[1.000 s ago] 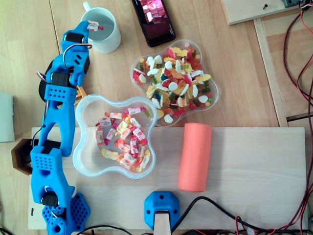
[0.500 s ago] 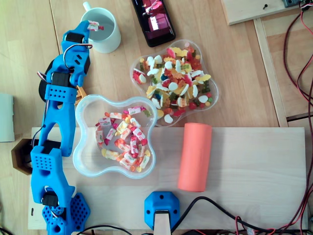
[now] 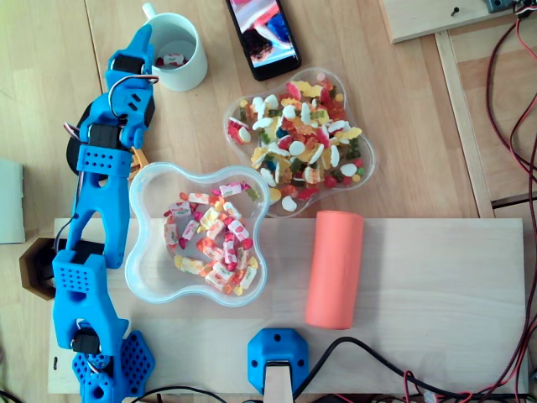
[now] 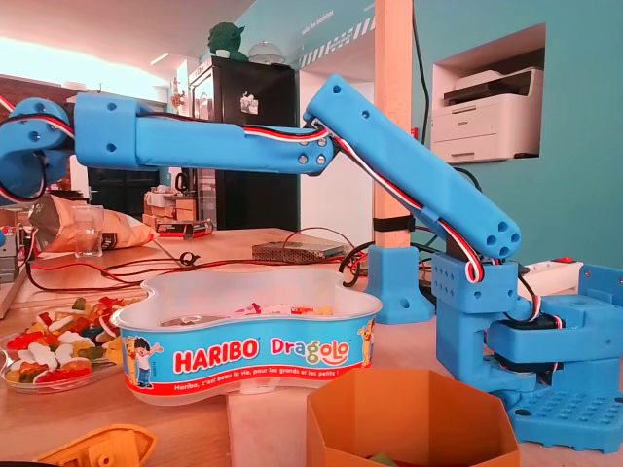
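Observation:
In the overhead view my blue gripper (image 3: pixel 150 46) reaches over the left rim of a pale green mug (image 3: pixel 191 69) at the top left. Its jaws stand apart with nothing between them. A small red-and-white wrapped candy (image 3: pixel 173 59) lies inside the mug, just right of the fingers. Below the arm a clear Haribo tub (image 3: pixel 143 277) holds several wrapped candies (image 3: pixel 210 239). In the fixed view the tub (image 4: pixel 248 336) sits in front of the arm (image 4: pixel 389 165), which stretches out to the left.
A clear dish of mixed gummies (image 3: pixel 298 138) sits right of the mug, and a phone (image 3: pixel 263 34) lies above it. An orange cylinder (image 3: pixel 335 269) rests on the pale board (image 3: pixel 436 302). A brown hexagonal box (image 3: pixel 33 269) stands at the left by the arm's base (image 3: pixel 109 361).
The gripper has opened over the mug. The wrapped candy it held has dropped into the mug. The arm has stayed in place.

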Robot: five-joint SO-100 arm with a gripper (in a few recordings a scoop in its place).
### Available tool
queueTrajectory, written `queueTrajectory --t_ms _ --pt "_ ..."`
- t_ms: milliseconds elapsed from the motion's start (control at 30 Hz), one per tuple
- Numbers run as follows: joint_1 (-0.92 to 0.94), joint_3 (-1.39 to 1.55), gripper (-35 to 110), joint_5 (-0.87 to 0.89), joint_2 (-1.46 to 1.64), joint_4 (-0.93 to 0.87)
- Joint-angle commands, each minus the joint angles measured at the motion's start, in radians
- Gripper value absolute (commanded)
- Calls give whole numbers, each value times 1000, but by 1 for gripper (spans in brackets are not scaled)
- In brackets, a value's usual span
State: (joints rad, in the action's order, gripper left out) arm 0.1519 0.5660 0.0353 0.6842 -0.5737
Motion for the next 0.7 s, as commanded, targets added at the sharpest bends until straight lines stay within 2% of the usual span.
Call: queueTrajectory --t_ms 0,167,533,667 --pt "-2 -51 18 8 126 -12" --pt "-61 3 19 6 365 -184" --pt "-207 92 19 21 1088 -1019" --pt "-210 117 19 23 1287 -1164"
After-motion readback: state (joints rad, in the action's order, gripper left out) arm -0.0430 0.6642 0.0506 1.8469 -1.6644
